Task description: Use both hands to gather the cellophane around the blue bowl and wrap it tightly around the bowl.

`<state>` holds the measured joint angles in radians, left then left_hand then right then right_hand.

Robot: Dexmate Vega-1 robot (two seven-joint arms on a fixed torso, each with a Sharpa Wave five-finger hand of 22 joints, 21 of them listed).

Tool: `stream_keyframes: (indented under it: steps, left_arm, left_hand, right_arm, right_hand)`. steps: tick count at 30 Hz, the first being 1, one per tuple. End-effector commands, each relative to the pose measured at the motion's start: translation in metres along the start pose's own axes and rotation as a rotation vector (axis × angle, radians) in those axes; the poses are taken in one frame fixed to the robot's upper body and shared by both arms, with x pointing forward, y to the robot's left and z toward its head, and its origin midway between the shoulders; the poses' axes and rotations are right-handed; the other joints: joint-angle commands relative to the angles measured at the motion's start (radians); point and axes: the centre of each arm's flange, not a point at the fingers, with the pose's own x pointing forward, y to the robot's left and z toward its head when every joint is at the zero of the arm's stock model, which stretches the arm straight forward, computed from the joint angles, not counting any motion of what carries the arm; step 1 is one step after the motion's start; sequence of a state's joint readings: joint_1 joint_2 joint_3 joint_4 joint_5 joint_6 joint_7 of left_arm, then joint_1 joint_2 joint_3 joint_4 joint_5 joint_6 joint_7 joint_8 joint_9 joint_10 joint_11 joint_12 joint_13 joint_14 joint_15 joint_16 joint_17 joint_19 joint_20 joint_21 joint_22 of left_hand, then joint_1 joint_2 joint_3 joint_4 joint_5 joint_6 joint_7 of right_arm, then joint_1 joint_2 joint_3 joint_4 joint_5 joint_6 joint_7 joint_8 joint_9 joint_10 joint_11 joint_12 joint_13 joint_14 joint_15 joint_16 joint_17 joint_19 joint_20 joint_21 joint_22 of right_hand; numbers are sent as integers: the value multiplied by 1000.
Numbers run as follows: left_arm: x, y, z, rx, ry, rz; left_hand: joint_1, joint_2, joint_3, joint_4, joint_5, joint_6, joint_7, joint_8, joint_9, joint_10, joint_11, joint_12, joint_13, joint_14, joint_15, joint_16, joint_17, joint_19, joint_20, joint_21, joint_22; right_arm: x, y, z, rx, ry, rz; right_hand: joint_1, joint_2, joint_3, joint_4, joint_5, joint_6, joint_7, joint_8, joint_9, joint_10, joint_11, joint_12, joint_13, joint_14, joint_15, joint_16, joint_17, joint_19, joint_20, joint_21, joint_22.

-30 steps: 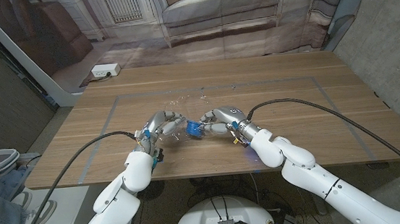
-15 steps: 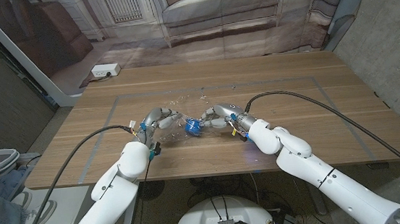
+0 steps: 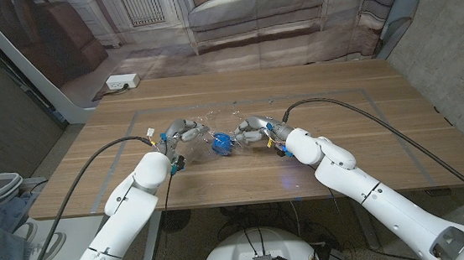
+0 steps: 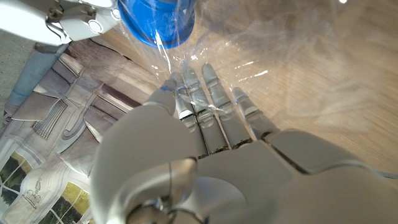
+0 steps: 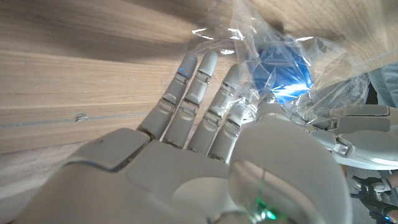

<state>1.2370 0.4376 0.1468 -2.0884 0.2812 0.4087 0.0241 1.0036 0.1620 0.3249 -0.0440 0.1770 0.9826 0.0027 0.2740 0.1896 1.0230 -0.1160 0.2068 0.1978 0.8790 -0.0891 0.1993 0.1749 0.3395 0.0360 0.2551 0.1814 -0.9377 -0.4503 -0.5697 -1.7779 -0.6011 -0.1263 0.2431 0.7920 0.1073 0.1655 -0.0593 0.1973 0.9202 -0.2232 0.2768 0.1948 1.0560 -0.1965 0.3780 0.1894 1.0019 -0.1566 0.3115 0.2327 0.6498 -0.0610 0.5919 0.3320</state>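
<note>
Left hand [image 3: 180, 134]: stands just left of the bowl on the wooden table [image 3: 368, 143], fingers extended into the cellophane [image 3: 206, 125]; the left wrist view shows fingertips [image 4: 208, 93] laid against the film, but whether any fold is actually pinched cannot be told. Risk, judged: if the film is only pressed, not gripped, it may spring back open once the hand lifts. Blue bowl [image 3: 222, 143]: small, vivid blue, sitting mid-table between the two hands, tipped or at least partly veiled by crinkled film (exact tilt unclear). Risk, judged: being light, it could skid or roll out of the wrap if one hand pushes harder than the other. Cellophane: clear, creased, glinting, bunched loosely about the bowl and spreading toward the table's far side; not yet tight. Right hand [image 3: 253, 131]: just right of the bowl, fingers spread and reaching into the film, touching it in the right wrist view; grip likewise undeterminable. Risk, judged: uneven pulling may tear the film.
</note>
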Motion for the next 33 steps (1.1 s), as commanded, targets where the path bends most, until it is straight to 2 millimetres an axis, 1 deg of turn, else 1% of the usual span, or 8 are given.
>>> stream_keyframes:
  steps: [1,7,13,16,23,26,28,33]
  left_arm:
    - [21,2,-6,15,127,-86]
    - [31,3,-4,80,156,-117]
    - [40,-4,-3,154,171,-159]
    - [44,-7,-4,174,174,-192]
    - [48,-10,-3,202,186,-218]
    - [50,-9,-2,222,188,-209]
    - [51,-8,-1,234,187,-206]
    - [55,-7,0,261,188,-222]
  left_hand:
    - [-1,14,13,5,0,3,22,-7,3,-2,10,-4,2,6,12,-1,2,11,9,1,3]
    - [-8,14,25,17,0,-27,27,-24,4,-25,15,-13,4,0,28,-5,4,12,13,-2,4]
    - [-8,5,44,21,0,-64,29,-43,6,-62,27,-16,14,-45,48,-17,4,-19,27,-18,6]
    - [-9,5,51,23,0,-75,29,-48,7,-80,23,-18,18,-62,57,-19,5,-36,39,-25,7]
    - [-23,-1,69,39,-2,-147,31,-70,12,-160,40,-23,28,-161,98,-25,10,-100,69,-48,10]
    - [-26,-5,70,41,-2,-152,34,-70,13,-168,44,-22,28,-181,98,-26,10,-113,70,-51,10]
    - [-27,-7,71,41,-2,-156,35,-70,13,-172,45,-22,27,-195,96,-27,9,-117,70,-52,10]
    - [-34,-15,75,44,-2,-171,40,-70,14,-197,51,-22,23,-237,99,-23,9,-143,76,-56,10]
  right_arm:
    - [24,-26,-7,49,37,13]
    - [33,-23,-10,51,59,31]
    - [40,-19,-15,52,87,53]
    - [42,-19,-16,47,101,61]
    - [47,-21,-18,25,122,65]
    - [50,-23,-18,10,131,72]
    - [52,-24,-18,-3,138,78]
    - [58,-24,-18,-31,163,105]
  right_hand:
    - [-14,2,-1,5,-5,17,1,-3,2,24,1,7,0,21,-64,5,1,11,-94,11,1]
    - [-15,0,-2,5,-5,21,1,-4,1,33,1,7,0,27,-63,5,0,15,-95,15,0]
    - [-17,-1,-3,3,-6,32,1,-4,1,48,1,7,-1,38,-63,4,-1,16,-94,19,-1]
    - [-13,-1,-1,0,-5,44,2,-1,2,57,1,7,-1,41,-65,2,-3,15,-93,22,-1]
    - [-11,-2,-1,-4,-6,58,1,-1,1,70,-1,4,-1,50,-65,-1,-5,12,-94,27,-3]
    - [-10,-6,-1,-7,-7,60,0,-5,1,56,-5,-6,-2,43,-64,-9,-7,5,-89,28,-4]
    - [-12,-4,-1,-9,-7,58,-1,-17,1,7,-6,-36,-2,25,-63,-27,-9,-16,-79,30,-5]
    - [-15,-6,-3,-11,-9,54,-1,-27,1,-13,-6,-45,9,-3,-59,-44,-9,-47,-68,26,-7]
